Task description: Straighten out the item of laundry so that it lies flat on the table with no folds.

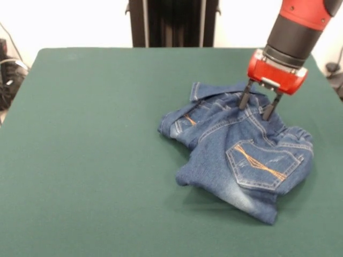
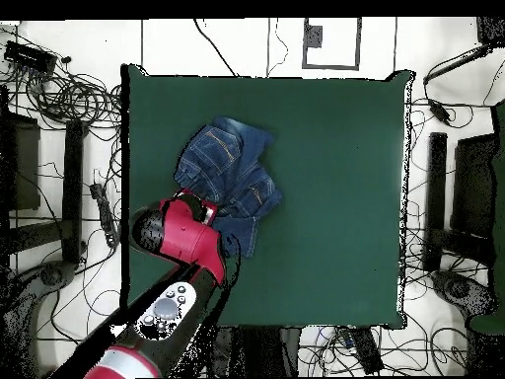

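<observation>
Gripper (image 1: pixel 260 108) open wide, tips down on jeans (image 1: pixel 241 155), holding nothing yet. Jeans bunched and folded, about midway between robot's edge of table (image 1: pixel 80 160) and the opposite edge, nearer one side edge. Best to pinch one top layer only, then pull slowly outward.

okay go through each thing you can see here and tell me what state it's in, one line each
Small blue denim jeans with orange pocket stitching: crumpled and folded over themselves, not flat.
Red and black robot gripper: open, fingertips down on the jeans' far edge, no cloth visibly pinched.
Dark green felt-topped table: the jeans lie on the side that is right in the front view.
</observation>
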{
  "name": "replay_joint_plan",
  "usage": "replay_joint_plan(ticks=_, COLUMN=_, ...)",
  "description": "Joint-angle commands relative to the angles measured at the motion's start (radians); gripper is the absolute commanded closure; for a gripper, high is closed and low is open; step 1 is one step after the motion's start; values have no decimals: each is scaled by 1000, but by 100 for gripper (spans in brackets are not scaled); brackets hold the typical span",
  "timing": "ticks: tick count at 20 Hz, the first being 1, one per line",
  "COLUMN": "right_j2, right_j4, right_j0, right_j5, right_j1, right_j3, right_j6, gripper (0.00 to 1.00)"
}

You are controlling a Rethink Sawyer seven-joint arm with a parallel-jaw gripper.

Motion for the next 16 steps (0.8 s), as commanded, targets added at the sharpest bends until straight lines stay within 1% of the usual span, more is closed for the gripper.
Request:
replay_joint_plan(ticks=1, right_j2=-115, right_j4=-22, right_j0=65, right_j5=246, right_j1=65, right_j3=-58, right_j6=302, gripper=0)
replay_joint_plan(ticks=2, right_j2=-130, right_j4=-24, right_j0=75, right_j5=272, right_j1=56, right_j3=-62, right_j6=310, gripper=0)
replay_joint_plan(ticks=3, right_j2=-106, right_j4=-12, right_j0=88, right_j5=265, right_j1=58, right_j3=-44, right_j6=327, gripper=0)
replay_joint_plan(ticks=5, right_j2=-64, right_j4=6, right_j0=75, right_j5=271, right_j1=39, right_j3=-27, right_j6=337, gripper=0)
replay_joint_plan(ticks=6, right_j2=-11, right_j4=29, right_j0=54, right_j5=264, right_j1=19, right_j3=-5, right_j6=343, gripper=0)
replay_joint_plan(ticks=8, right_j2=110, right_j4=87, right_j0=47, right_j5=185, right_j1=-42, right_j3=107, right_j6=347, gripper=0)
replay_joint_plan(ticks=16, right_j2=161, right_j4=127, right_j0=24, right_j5=199, right_j1=-67, right_j3=133, right_j6=354, gripper=0)
